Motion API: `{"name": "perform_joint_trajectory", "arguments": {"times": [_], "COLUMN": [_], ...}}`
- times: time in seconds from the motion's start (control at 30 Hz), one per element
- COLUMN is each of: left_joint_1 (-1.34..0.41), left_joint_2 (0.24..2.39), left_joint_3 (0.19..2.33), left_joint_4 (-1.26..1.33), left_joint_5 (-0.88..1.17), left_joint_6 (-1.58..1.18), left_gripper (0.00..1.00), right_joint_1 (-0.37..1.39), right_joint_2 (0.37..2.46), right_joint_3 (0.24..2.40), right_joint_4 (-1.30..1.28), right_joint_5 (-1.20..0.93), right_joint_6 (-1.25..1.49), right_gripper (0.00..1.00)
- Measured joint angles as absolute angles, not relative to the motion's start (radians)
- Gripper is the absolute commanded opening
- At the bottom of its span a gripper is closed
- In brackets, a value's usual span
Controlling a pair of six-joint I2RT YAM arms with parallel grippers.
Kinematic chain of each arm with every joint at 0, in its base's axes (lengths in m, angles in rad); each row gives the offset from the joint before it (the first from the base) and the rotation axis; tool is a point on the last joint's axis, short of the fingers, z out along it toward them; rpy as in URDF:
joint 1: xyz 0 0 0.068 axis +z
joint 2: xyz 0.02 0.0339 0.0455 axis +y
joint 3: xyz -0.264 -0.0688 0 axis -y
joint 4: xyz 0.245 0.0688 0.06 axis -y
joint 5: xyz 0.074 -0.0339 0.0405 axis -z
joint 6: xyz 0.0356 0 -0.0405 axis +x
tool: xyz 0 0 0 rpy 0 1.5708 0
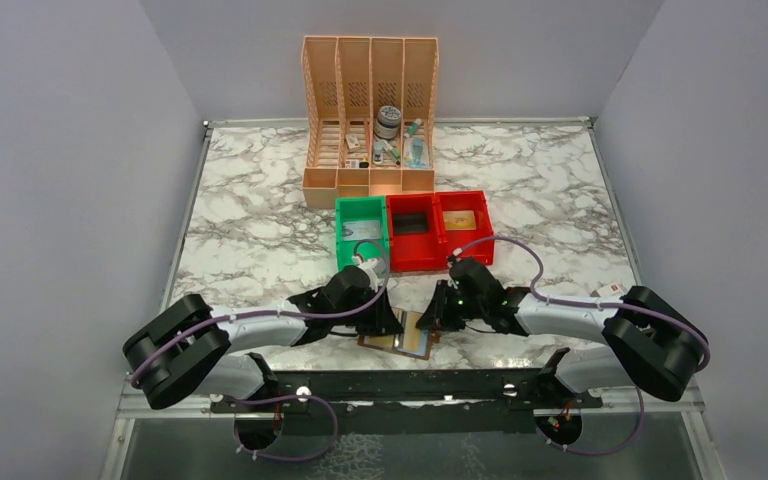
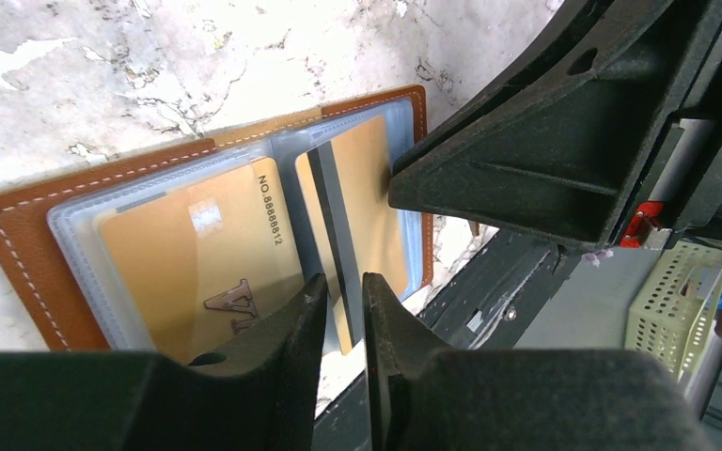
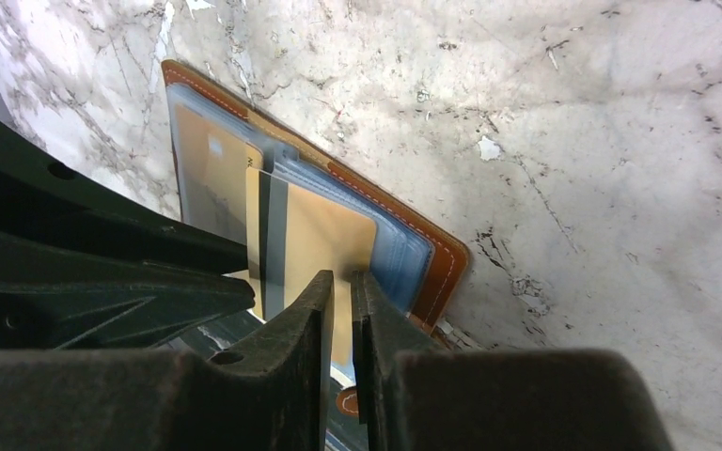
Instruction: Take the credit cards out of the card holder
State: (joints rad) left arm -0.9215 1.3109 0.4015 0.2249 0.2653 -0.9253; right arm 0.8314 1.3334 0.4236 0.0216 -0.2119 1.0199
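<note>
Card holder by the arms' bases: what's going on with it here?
The card holder lies open on the marble table. A gold striped card is partly out of its sleeve; the right gripper pinches one edge, and the left gripper straddles another, grip unclear. A second gold card is sleeved.
</note>
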Motion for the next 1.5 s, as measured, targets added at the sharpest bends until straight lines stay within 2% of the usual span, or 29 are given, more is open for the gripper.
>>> {"name": "perform_joint_trajectory", "arguments": {"times": [0.4, 0.83, 1.23, 1.5], "left_joint_1": [-0.906, -0.888, -0.884, -0.883], "left_joint_2": [1.301, 1.258, 1.211, 1.221], "left_joint_3": [0.368, 0.324, 0.306, 0.307], "left_joint_4": [0.279, 0.314, 0.313, 0.314], "left_joint_5": [0.263, 0.252, 0.224, 0.223], "left_joint_6": [-0.975, -1.019, -1.025, -1.022], "left_gripper": [0.0, 0.0, 0.0, 0.13], "right_joint_1": [0.829, 0.83, 0.83, 0.83], "right_joint_2": [1.342, 1.325, 1.282, 1.356], "right_joint_3": [0.408, 0.406, 0.402, 0.402], "right_joint_4": [0.062, 0.065, 0.116, 0.094], "right_joint_5": [-0.216, -0.221, -0.323, -0.298], "right_joint_6": [1.038, 1.016, 0.937, 0.991], "right_gripper": [0.13, 0.16, 0.18, 0.15]}}
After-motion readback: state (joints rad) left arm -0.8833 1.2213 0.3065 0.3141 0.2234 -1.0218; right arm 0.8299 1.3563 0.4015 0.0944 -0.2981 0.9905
